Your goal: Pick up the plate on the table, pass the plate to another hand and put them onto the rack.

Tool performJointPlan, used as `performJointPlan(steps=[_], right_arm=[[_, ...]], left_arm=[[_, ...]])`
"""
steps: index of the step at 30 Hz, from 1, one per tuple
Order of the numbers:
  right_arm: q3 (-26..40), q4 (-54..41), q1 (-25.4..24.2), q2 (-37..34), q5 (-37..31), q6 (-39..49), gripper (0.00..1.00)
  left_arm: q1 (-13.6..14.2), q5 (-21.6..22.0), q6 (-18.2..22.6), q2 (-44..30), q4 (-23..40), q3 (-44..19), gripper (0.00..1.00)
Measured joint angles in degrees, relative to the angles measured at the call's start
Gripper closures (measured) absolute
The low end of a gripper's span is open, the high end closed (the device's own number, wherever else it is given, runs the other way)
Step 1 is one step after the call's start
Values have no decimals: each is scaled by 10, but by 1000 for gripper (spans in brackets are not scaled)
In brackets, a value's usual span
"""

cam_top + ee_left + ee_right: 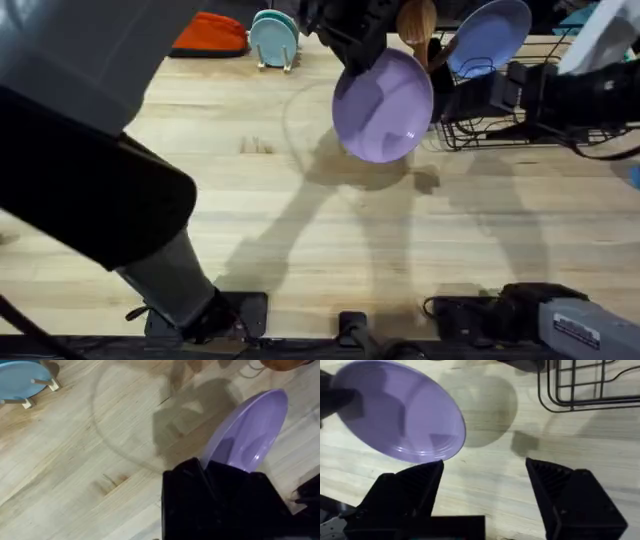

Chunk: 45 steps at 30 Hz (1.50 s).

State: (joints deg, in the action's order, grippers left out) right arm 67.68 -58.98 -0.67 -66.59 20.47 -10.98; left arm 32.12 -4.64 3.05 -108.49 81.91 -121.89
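Aloft, left claw (368, 52) grips the plate (383, 105).

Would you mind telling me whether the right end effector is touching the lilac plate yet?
Apart. In the right wrist view, the right end effector is open, with bare table visible between its fingers and the lilac plate, which is held up off to one side.
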Motion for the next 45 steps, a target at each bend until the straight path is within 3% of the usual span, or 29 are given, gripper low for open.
performJointPlan(steps=[20, 30, 36, 41, 42, 43, 45], right_arm=[[-1, 84, 106, -52, 0, -9, 4], [-81, 173, 129, -52, -1, -58, 4], [-93, 196, 147, -52, 0, -77, 14], [-93, 196, 150, -52, 0, -83, 152], [-93, 196, 150, -52, 0, -84, 212], [-93, 196, 150, -52, 0, -86, 365], [-93, 196, 150, -52, -1, -87, 466]], left_arm=[[0, 0, 0, 0, 0, 0, 959], [0, 0, 0, 0, 0, 0, 959], [0, 0, 0, 0, 0, 0, 959], [0, 0, 0, 0, 0, 0, 959], [0, 0, 0, 0, 0, 0, 959], [0, 0, 0, 0, 0, 0, 959], [0, 2, 0, 0, 0, 0, 959]])
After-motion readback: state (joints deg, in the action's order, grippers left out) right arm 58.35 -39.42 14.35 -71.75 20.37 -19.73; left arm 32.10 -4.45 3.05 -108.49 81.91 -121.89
